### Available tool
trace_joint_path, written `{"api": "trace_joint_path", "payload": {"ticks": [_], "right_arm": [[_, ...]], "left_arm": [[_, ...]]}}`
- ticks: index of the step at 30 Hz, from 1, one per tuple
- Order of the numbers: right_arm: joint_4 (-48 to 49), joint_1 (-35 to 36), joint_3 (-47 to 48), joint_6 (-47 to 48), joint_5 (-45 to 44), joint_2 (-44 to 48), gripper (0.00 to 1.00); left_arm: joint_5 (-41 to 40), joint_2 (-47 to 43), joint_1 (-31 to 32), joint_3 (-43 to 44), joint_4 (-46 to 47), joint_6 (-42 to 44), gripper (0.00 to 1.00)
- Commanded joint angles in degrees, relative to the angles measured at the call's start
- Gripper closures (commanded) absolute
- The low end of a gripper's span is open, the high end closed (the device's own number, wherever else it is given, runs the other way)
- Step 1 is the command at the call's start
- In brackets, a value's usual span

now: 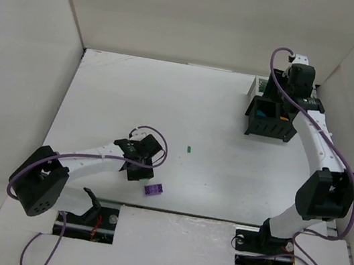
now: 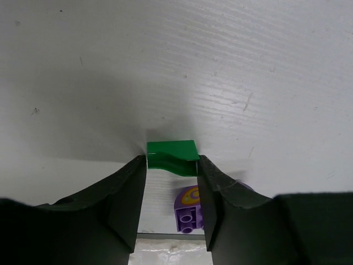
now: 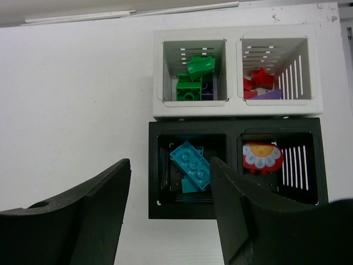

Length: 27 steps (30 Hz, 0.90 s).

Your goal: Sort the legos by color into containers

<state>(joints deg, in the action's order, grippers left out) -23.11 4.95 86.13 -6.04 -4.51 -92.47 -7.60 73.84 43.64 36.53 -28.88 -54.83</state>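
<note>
Containers [image 3: 234,109] are holding sorted legos [image 3: 190,160]; left gripper [image 2: 172,163] jaws are clamping green lego [image 2: 172,153]; right gripper [image 3: 170,163] jaws are hanging released; purple lego [image 1: 152,189], second green lego [image 1: 189,149] waiting on tabletop [image 1: 223,181].

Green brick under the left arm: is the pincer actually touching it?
Touching. The left wrist view shows the green brick wedged between the fingers of the left pincer, both inner faces flush against its sides, with no gap visible.
</note>
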Motion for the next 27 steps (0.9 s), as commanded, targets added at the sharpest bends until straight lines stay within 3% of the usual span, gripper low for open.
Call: {"api": "trace_joint_path", "payload": {"ticks": [1, 3, 6, 13, 19, 27], "right_arm": [[1.49, 0.41, -0.69, -0.46, -1.2, 2.73, 0.35], [1.49, 0.41, -1.31, -0.46, -1.2, 3.26, 0.35], [2.02, 0.41, -3.15, -0.99, -0.59, 4.66, 0.35], [8.76, 1.55, -11.32, -1.52, 5.64, 11.42, 0.35], [13.09, 4.18, -18.71, -1.52, 12.42, 19.14, 0.34], [17.13, 5.33, -26.09, -0.28, 13.04, 30.14, 0.33]], "left_arm": [[-0.49, 1.92, 0.84, -0.5, -4.07, -1.25, 0.62], [-1.88, 2.53, 0.84, 1.34, -5.56, -1.77, 0.64], [-3.74, 2.53, 0.84, 3.8, -7.23, -1.77, 0.75], [-6.81, 1.48, 0.84, 10.47, -6.72, -0.54, 0.75], [-9.02, -2.38, 0.84, 20.93, -0.22, 7.7, 0.75], [-3.15, -1.86, -1.36, 31.22, 11.56, 20.02, 0.74]]}}
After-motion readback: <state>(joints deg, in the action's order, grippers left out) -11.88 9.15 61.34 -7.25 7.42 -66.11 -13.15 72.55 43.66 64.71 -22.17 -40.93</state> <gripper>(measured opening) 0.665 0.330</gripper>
